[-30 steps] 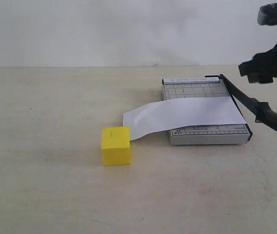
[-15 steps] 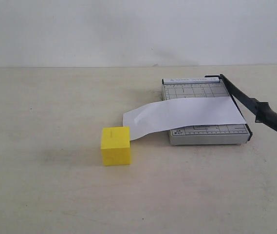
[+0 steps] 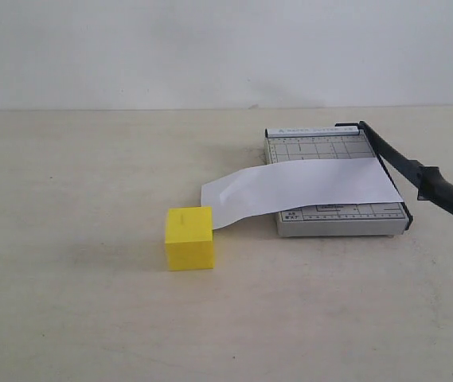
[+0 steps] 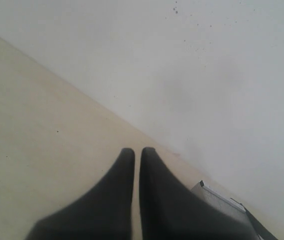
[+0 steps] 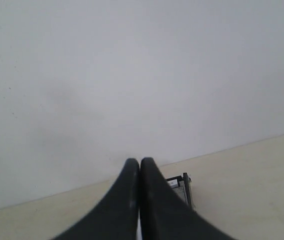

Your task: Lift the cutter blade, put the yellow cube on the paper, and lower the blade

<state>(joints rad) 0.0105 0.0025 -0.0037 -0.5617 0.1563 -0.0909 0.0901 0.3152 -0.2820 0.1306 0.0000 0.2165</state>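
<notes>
Two black grippers: left gripper (image 4: pixel 133 150), right gripper (image 5: pixel 140 161), fingers together; bright yellow plastic cube (image 3: pixel 189 237) on beige table (image 3: pixel 67 199), well clear of both, beside white paper strip (image 3: pixel 306 187)

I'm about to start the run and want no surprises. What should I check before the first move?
1. Cutter blade is already raised, angled away from the trimmer's edge, handle end clear to grasp: ok.
2. Paper lies across the trimmer, its left end trailing onto the table: ok.
3. Yellow cube stands on the table at the paper's left end, not on it, nothing crowding it: ok.
4. Right gripper is shut and empty, and must open before taking the handle: not ok.
5. Left gripper is shut and empty: not ok for picking up the cube.
6. Arm clearance: neither arm shows in the exterior view: cannot tell.
</notes>
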